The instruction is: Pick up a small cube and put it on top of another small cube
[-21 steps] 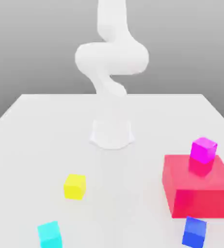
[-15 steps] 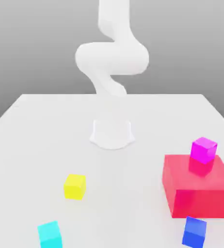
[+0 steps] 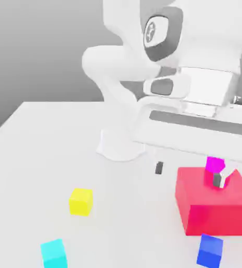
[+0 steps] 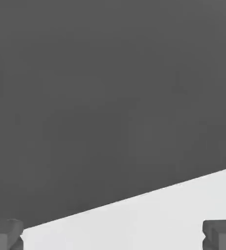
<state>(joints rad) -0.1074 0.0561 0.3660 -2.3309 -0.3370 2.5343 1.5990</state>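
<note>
The small deep-blue cube (image 3: 210, 250) rests on the white table near the front edge, at the exterior view's right, just in front of a big red block (image 3: 215, 209). A magenta small cube (image 3: 214, 164) sits on top of that red block, partly hidden by one finger. My gripper (image 3: 188, 174) hangs high and close to the camera, open, with dark fingertips (image 3: 158, 167) set wide apart and nothing between them. It is well above and behind the blue cube. In the hand view, the gripper (image 4: 112, 238) has both tips over the white table.
A yellow cube (image 3: 80, 201) lies left of centre and a cyan cube (image 3: 54, 254) at the front left. The arm's white base (image 3: 120, 144) stands at mid-table. The table (image 4: 159, 219) ends against a grey backdrop in the hand view.
The hand has swung into the exterior view, large in front of the red block. Earlier only the base and elbow showed. No cube has moved.
</note>
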